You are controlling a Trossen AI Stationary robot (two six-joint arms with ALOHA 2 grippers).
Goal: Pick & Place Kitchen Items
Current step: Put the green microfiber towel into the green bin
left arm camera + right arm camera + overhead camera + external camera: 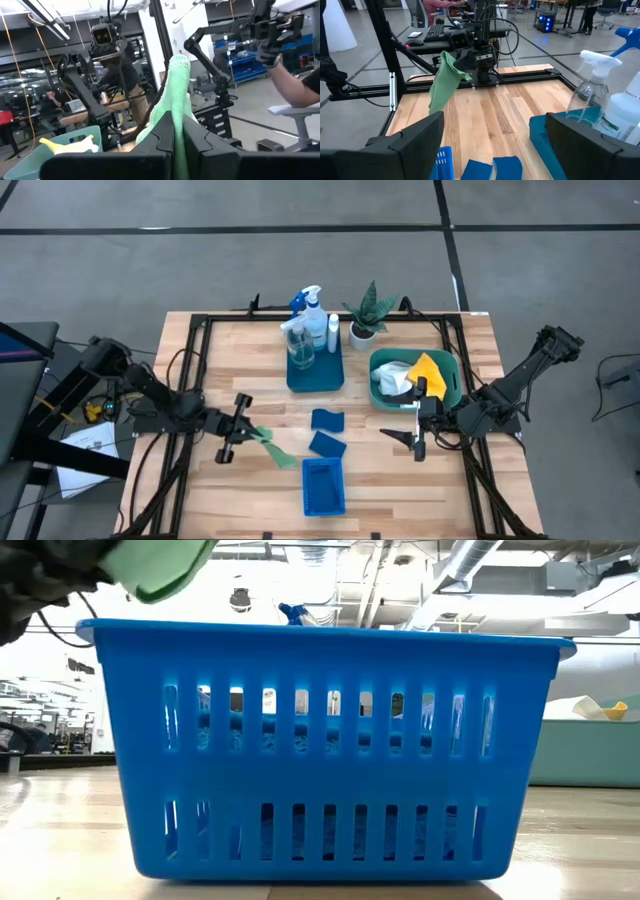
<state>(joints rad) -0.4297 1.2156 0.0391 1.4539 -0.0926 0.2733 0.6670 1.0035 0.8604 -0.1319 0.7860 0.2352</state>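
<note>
- The green cloth [272, 447] hangs pinched between the pressed-together fingers [165, 135] of the left gripper [243, 431], above the counter [240, 350] and just left of the front blue tray [323, 486].
- Its long axis runs from the gripper diagonally towards the counter's front edge, the free end trailing downward.
- The right gripper [415, 432] hovers with fingers spread, beside the teal tub [455, 375].
- The counter is pale wood planks in a black frame.
- Beyond lies a workshop with grey floor; a person's arm [292, 85] shows there.
</note>
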